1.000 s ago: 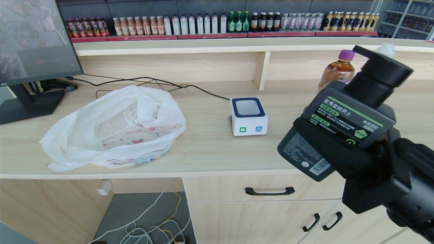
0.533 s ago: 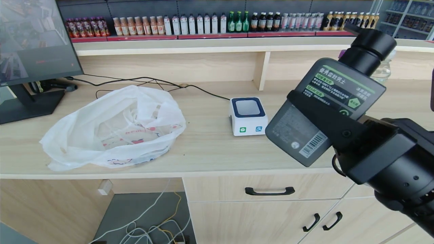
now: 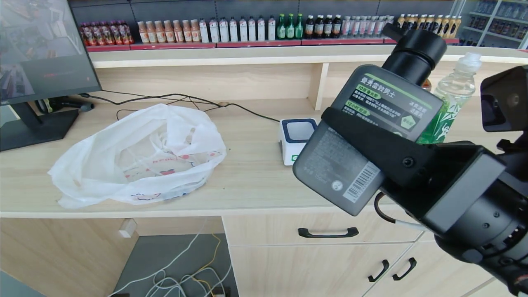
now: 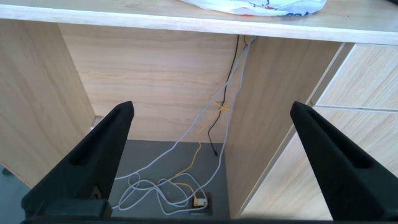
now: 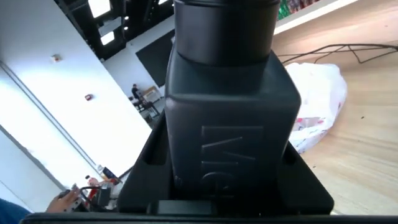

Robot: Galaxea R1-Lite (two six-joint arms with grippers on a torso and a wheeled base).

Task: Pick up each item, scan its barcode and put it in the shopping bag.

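Note:
My right gripper [image 3: 377, 144] is shut on a dark grey pump bottle [image 3: 359, 136] with a black pump top, held tilted in the air above the counter's front right. The bottle's barcode label [image 3: 361, 184] faces the head camera. Its body partly covers the white barcode scanner [image 3: 295, 138] standing mid-counter. In the right wrist view the pump bottle [image 5: 227, 134] sits clamped between the fingers [image 5: 144, 168]. The white shopping bag [image 3: 140, 154] lies open on the counter's left, with printed items inside. My left gripper [image 4: 211, 152] hangs open below counter level, with nothing between its fingers.
A clear green-labelled water bottle [image 3: 447, 103] stands at the back right, behind the held bottle. A monitor [image 3: 41, 53] on its stand fills the far left. Black cables [image 3: 173, 99] run along the counter's back. Drawers with black handles [image 3: 328, 233] lie below the counter front.
My right gripper has carried the pump bottle up and to the left, so that it now overlaps the scanner. The brown drink bottle behind is now hidden; the water bottle has come into sight.

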